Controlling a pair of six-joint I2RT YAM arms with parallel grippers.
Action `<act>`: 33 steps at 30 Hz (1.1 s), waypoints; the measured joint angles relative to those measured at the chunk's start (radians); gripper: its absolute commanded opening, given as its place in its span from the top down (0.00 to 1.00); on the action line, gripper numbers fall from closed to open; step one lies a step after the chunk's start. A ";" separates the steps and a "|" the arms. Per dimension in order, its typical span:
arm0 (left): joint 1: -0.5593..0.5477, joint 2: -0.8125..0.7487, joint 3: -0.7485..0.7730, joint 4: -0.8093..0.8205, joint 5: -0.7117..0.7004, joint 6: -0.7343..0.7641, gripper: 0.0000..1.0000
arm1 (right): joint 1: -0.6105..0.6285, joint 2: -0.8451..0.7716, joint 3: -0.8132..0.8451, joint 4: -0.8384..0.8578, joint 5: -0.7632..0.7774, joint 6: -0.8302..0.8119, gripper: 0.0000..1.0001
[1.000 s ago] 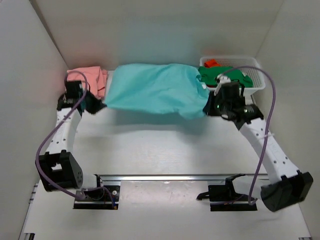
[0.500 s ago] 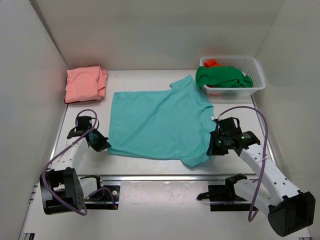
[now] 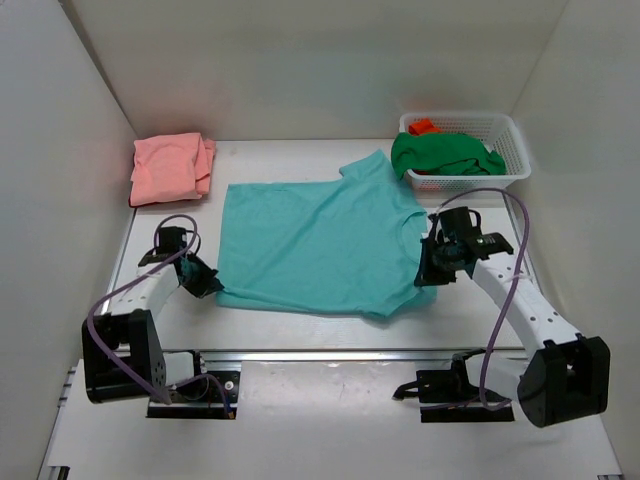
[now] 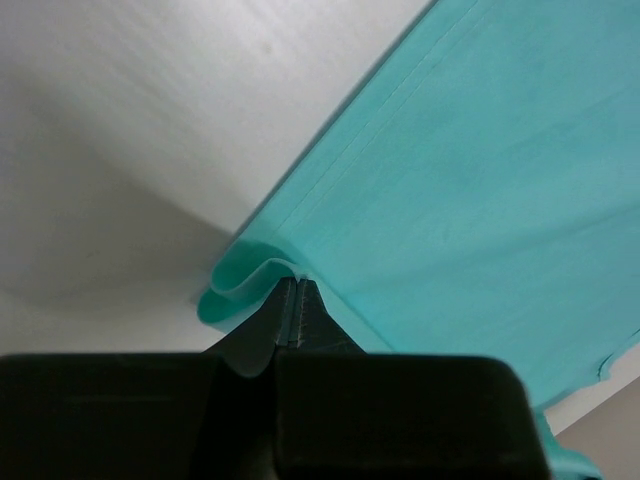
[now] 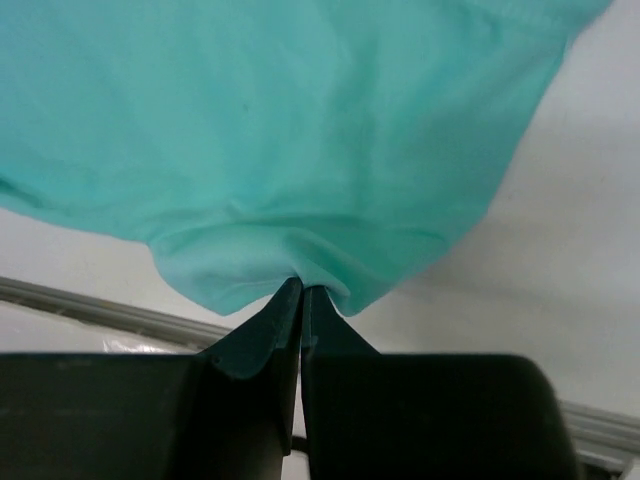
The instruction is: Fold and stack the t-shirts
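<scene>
Left claw (image 3: 206,284) pinching teal t-shirt (image 3: 320,240) near-left corner; right claw (image 3: 425,279) pinching near-right edge; shirt spread between

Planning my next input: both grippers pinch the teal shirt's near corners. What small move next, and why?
Probably lift both corners slightly and carry them toward its far edge: the teal t-shirt lies spread flat, with the left gripper and right gripper each shut on a near corner.
</scene>
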 measured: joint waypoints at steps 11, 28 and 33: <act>-0.008 0.225 0.163 0.071 0.002 0.003 1.00 | -0.024 0.170 0.144 0.098 0.000 -0.008 1.00; -0.001 0.363 0.313 0.109 0.014 0.029 1.00 | -0.061 0.384 0.348 0.137 0.016 -0.021 1.00; 0.002 0.374 0.344 0.145 0.027 0.027 1.00 | -0.063 0.426 0.360 0.145 0.026 -0.029 1.00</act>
